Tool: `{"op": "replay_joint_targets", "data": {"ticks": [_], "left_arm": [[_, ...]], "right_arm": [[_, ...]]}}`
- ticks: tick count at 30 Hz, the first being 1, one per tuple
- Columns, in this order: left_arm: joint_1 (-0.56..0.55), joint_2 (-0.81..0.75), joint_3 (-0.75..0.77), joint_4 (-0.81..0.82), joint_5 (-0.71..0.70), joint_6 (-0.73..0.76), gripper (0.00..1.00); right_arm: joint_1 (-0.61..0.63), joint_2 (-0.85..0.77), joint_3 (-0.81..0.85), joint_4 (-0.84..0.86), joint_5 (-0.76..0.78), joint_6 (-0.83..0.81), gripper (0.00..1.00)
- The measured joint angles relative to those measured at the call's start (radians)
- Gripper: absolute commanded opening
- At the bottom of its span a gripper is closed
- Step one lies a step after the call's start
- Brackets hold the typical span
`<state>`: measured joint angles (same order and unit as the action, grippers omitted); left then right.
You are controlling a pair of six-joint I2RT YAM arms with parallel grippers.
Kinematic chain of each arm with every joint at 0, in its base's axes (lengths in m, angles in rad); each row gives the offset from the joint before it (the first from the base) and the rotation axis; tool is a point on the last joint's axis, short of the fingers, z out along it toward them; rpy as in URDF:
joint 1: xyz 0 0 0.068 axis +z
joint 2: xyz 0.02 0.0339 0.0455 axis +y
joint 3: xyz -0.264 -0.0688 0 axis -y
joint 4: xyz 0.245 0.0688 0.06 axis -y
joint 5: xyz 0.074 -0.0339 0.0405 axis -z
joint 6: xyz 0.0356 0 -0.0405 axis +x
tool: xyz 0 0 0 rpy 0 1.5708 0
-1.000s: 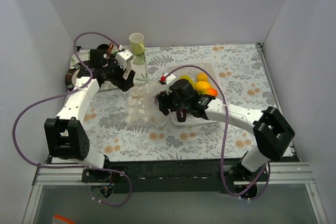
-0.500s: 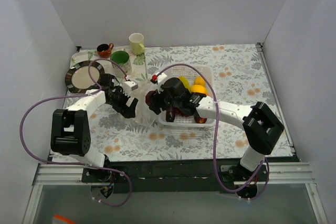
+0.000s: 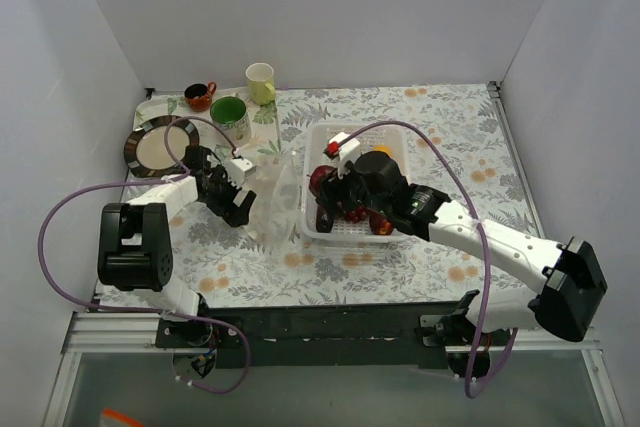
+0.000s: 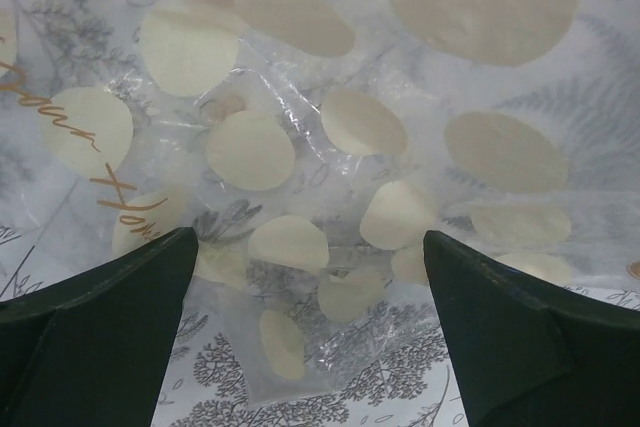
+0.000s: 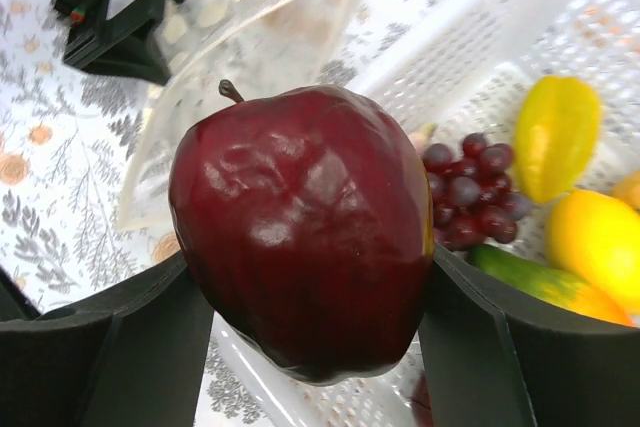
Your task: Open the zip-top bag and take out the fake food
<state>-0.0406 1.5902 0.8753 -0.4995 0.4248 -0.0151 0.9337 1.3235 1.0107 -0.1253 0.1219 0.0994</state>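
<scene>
Right jaws clasping red apple [image 5: 305, 232], dotted bag [image 4: 300, 147] between spread left jaws

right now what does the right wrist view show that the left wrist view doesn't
Only right wrist: a dark red plastic apple clamped in the right gripper, and the white perforated plastic basket holding a purple grape bunch. Only left wrist: gold lettering, close up. Both: the clear polka-dot plastic bag on the fern-print tablecloth.
</scene>
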Motion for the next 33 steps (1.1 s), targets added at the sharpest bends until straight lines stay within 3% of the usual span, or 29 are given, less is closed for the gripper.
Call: {"op": "replay_joint_targets", "data": {"ticks": [8,10,13,14,17,24,33], "left_arm": [[0.193,-0.015,-0.007,-0.054,-0.035,0.137,0.98],[0.236,-0.029,-0.013,-0.084,-0.046,0.164,0.98],[0.267,-0.054,-0.01,-0.159,-0.037,0.182,0.98],[0.267,-0.064,0.002,-0.194,-0.016,0.182,0.98],[0.26,-0.091,0.082,-0.284,0.075,0.149,0.98],[0.215,-0.145,0.285,-0.325,0.301,-0.05,0.98],[0.189,-0.174,0.301,-0.307,0.353,-0.246,0.98]], "right_arm": [[-0.134,-0.048,-0.042,0.006,0.095,0.002,0.37],[-0.164,-0.047,-0.068,0.007,0.117,0.006,0.41],[-0.197,-0.039,-0.081,0.0,0.14,0.013,0.65],[-0.207,-0.031,-0.081,0.002,0.149,0.018,0.78],[-0.219,-0.006,-0.077,-0.002,0.167,0.029,0.98],[-0.22,0.031,0.01,-0.076,0.21,0.04,0.98],[-0.22,-0.017,0.074,-0.17,0.254,0.048,0.98]]}}
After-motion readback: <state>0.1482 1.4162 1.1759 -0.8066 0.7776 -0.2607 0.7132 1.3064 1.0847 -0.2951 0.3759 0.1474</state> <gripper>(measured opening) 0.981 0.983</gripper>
